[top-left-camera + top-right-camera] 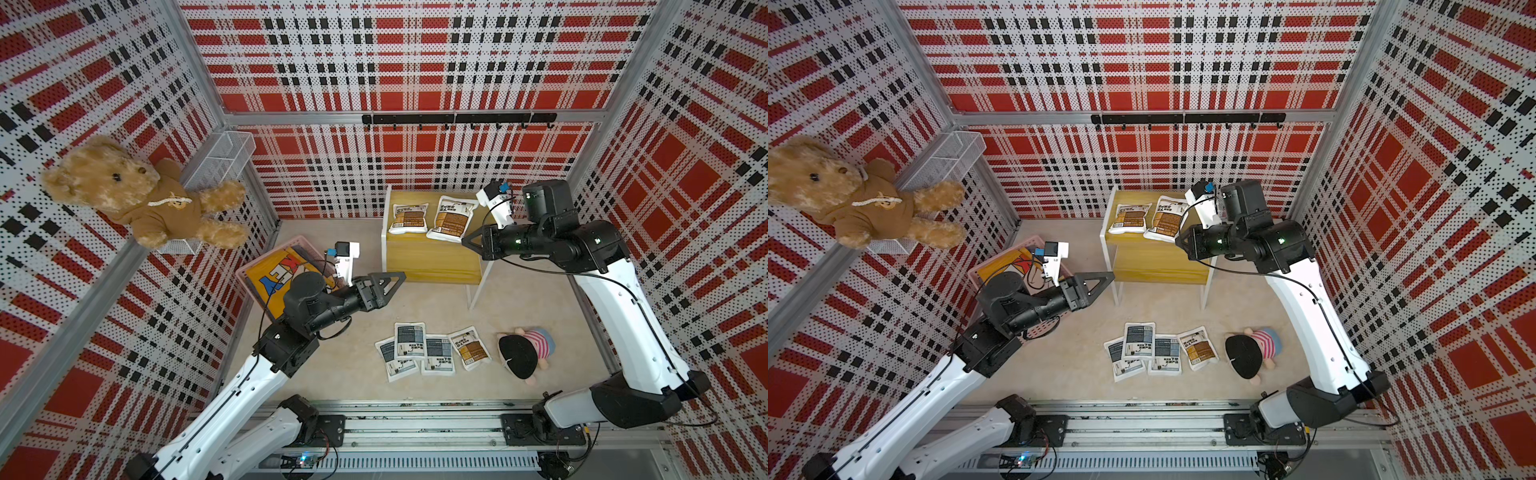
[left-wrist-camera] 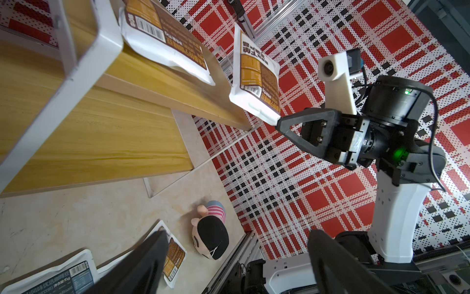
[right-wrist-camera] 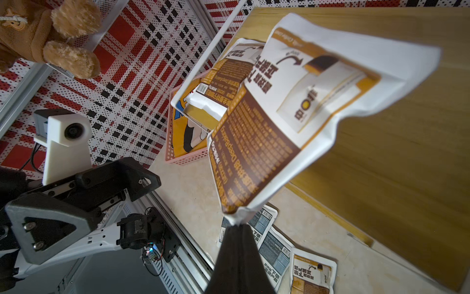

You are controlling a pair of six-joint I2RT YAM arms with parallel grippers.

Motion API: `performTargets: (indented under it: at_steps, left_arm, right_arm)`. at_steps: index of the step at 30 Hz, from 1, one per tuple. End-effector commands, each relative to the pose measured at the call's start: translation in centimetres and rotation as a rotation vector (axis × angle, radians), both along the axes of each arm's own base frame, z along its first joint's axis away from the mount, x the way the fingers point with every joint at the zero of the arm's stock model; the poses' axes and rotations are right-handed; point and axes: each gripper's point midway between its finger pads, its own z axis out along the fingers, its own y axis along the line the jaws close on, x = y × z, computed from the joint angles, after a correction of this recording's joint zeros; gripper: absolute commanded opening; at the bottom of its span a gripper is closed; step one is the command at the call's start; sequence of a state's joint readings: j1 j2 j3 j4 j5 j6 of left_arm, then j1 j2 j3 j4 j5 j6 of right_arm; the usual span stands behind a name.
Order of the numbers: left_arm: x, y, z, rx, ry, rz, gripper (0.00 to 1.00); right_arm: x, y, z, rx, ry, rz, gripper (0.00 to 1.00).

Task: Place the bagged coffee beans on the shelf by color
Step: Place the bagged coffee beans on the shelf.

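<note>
My right gripper point(image 1: 466, 241) point(image 3: 237, 225) is shut on one corner of a brown-panelled bag of coffee beans point(image 1: 451, 218) point(image 3: 279, 114). It holds the bag tilted over the right part of the shelf's point(image 1: 432, 259) top board. A second brown bag point(image 1: 409, 218) point(image 2: 165, 33) lies flat on that board. On the floor lie three grey-panelled bags point(image 1: 409, 340) point(image 1: 395, 363) point(image 1: 438, 355), overlapping, and one brown bag point(image 1: 471, 347) beside them. My left gripper point(image 1: 399, 277) point(image 2: 239, 264) is open and holds nothing. It hangs just left of the shelf's front.
A pink basket point(image 1: 286, 243) holding a yellow cloth point(image 1: 266, 270) stands left of the shelf, behind my left wrist. A small plush doll point(image 1: 525, 353) lies right of the floor bags. A teddy bear point(image 1: 137, 195) and a white wire basket point(image 1: 224, 158) hang on the left wall.
</note>
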State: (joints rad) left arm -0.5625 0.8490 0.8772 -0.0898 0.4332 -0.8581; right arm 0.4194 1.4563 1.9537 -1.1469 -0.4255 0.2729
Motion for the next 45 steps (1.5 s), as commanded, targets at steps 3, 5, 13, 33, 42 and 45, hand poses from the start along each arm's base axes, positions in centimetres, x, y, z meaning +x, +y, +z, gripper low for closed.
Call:
performTargets:
  at_steps: [3,5,13,33,42,45]
  left_arm:
    - [-0.4,0.5,-0.2,0.007,-0.015,-0.010,0.93]
    - [-0.3,0.6,-0.3,0.008,-0.015,-0.007,0.93]
    - [0.0,0.8,-0.8,0.012,-0.004,-0.001,0.93]
    - [0.1,1.5,-1.3,0.010,0.006,0.019,0.93]
    - [0.2,1.7,-1.6,0.011,0.011,0.024,0.93]
    - [0.2,1.7,-1.7,0.012,0.011,0.022,0.93]
  right_arm:
    - [0.9,0.0,-0.6,-0.011,-0.011,0.007,0.00]
    - [1.3,-0.2,-0.9,-0.024,-0.012,-0.004,0.00]
    - [2.2,-0.5,-1.7,-0.045,-0.005,-0.021,0.00]
    - [4.1,0.0,-2.1,-0.038,0.005,-0.016,0.00]
    - [4.6,0.1,-1.7,-0.032,-0.005,-0.022,0.26]
    - [4.7,0.1,-1.6,-0.031,-0.005,-0.024,0.32]
